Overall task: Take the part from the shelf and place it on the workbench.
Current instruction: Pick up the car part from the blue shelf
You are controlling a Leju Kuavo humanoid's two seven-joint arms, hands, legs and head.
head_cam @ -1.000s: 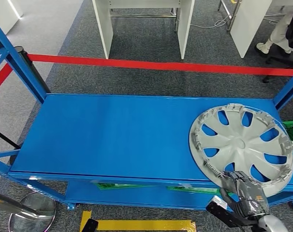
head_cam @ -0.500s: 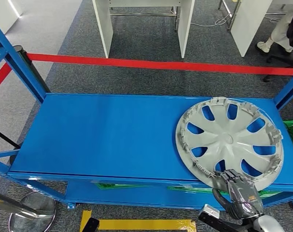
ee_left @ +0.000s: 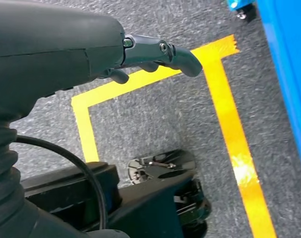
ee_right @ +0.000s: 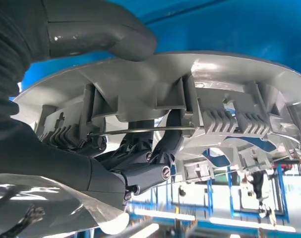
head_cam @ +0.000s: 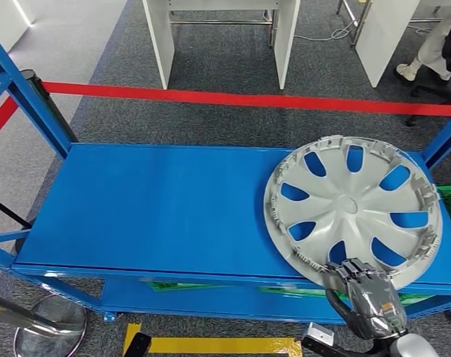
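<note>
right hand: clamped on the near rim of the wheel cover; in the right wrist view the thumb lies over the upper face and the darker fingers hook under the clip ring.
wheel cover: silver, spoked, with blue showing through its cut-outs; at the right end of the shelf, its near edge past the shelf front. the right wrist view looks along its underside, so that edge appears lifted; whether the far edge touches the deck cannot be told.
left hand: holds nothing, fingers loosely extended, hanging over grey carpet and yellow floor tape.
shelf: blue steel deck with blue uprights at the ends.
surroundings: red barrier tape behind the shelf; white furniture legs beyond.
step in hand: judged as lifting the part off the shelf, grip secured, placing not yet begun.
next move calls for: raising the cover clear of the deck edge and right upright, keeping it level in a one-sided rim grip, then carrying it to the bench.
</note>
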